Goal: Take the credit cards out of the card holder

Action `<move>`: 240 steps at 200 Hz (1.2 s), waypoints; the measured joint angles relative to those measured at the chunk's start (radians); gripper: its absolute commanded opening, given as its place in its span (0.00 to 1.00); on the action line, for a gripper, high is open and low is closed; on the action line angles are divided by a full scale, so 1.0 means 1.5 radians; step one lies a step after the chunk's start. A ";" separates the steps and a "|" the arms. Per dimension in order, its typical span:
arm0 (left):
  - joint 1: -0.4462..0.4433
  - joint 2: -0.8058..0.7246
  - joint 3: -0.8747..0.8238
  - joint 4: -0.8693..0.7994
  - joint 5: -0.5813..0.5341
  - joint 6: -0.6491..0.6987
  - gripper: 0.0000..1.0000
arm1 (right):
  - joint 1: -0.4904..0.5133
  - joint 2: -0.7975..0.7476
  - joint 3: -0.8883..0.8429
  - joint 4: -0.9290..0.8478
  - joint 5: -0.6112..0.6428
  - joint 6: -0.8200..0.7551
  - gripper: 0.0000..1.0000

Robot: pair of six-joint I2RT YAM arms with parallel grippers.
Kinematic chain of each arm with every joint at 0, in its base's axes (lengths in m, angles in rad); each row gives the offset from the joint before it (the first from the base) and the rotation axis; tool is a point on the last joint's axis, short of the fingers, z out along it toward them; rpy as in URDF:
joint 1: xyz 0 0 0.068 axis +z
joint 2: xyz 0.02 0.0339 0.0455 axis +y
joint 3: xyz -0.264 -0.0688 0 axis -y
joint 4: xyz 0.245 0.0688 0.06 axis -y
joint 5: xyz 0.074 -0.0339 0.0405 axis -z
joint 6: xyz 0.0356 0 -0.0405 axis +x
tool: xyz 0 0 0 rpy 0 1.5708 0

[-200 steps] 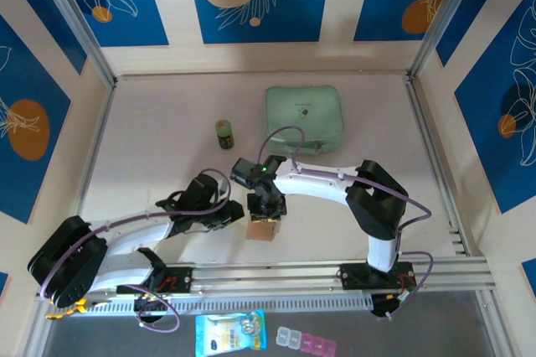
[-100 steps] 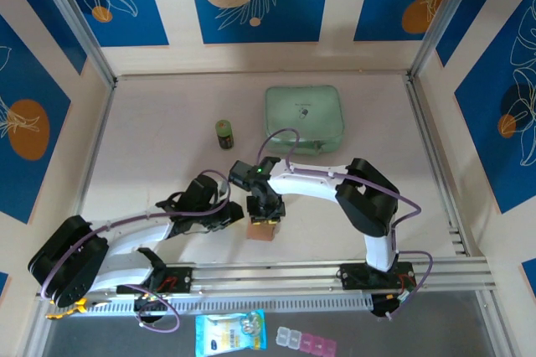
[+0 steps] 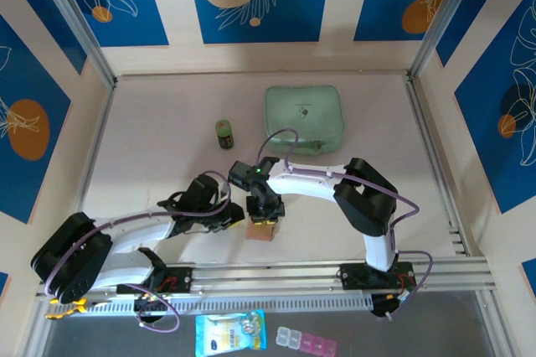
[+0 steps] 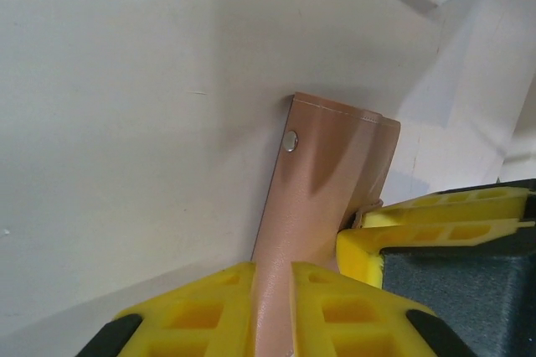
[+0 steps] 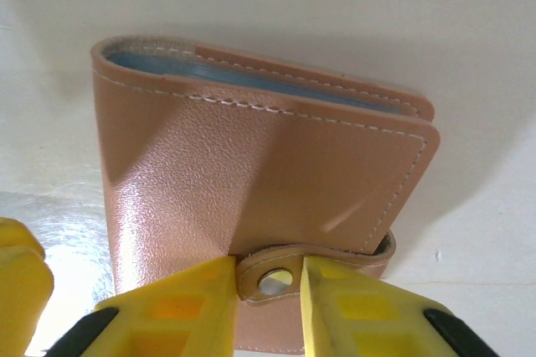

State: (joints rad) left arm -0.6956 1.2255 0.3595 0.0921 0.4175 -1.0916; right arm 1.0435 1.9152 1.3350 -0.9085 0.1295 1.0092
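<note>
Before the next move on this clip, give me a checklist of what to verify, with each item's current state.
1. Left gripper clamped on the card holder cover: not ok, still just left of it.
2. Right gripper straddling the snap tab: ok.
3. Right gripper's hold on the tab firm: cannot tell.
4. Card holder opened: not ok, folded shut with the tab across it.
5. Cards inside: ok, blue edges show in the fold.

Small tan leather card holder (image 5: 260, 181) with pale stitching, folded closed, a snap tab with a metal stud wrapped over one edge. Thin blue edges of credit cards (image 5: 159, 64) peek from inside. It sits near the table's (image 3: 167, 156) front middle
</note>
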 measured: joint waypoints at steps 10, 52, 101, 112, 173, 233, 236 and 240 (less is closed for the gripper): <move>0.000 0.003 0.000 0.001 0.002 0.000 0.17 | 0.000 -0.001 -0.001 0.001 0.000 0.002 0.21; 0.000 0.011 0.000 0.017 0.015 -0.003 0.16 | 0.000 -0.010 -0.014 0.012 0.000 0.007 0.15; 0.000 0.019 0.000 0.021 0.019 -0.002 0.15 | 0.000 -0.030 -0.041 0.040 0.000 0.012 0.13; 0.000 0.019 0.001 0.021 0.019 -0.002 0.15 | 0.000 -0.036 -0.048 0.047 0.001 0.013 0.15; 0.000 0.019 0.022 -0.005 0.015 -0.001 0.14 | 0.001 -0.067 -0.079 0.069 0.009 0.014 0.22; 0.000 0.019 0.046 -0.050 0.005 0.001 0.15 | -0.005 -0.123 -0.126 0.070 0.021 0.017 0.22; 0.000 0.019 0.048 -0.052 0.004 0.002 0.15 | -0.006 -0.125 -0.129 0.069 0.021 0.017 0.22; 0.000 0.019 0.050 -0.054 0.003 0.003 0.15 | -0.007 -0.128 -0.133 0.070 0.022 0.017 0.22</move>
State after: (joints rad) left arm -0.6956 1.2533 0.4343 0.0116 0.4225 -1.0866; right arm 1.0328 1.7233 1.1351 -0.8040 0.1619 1.0351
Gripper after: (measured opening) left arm 0.144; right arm 0.222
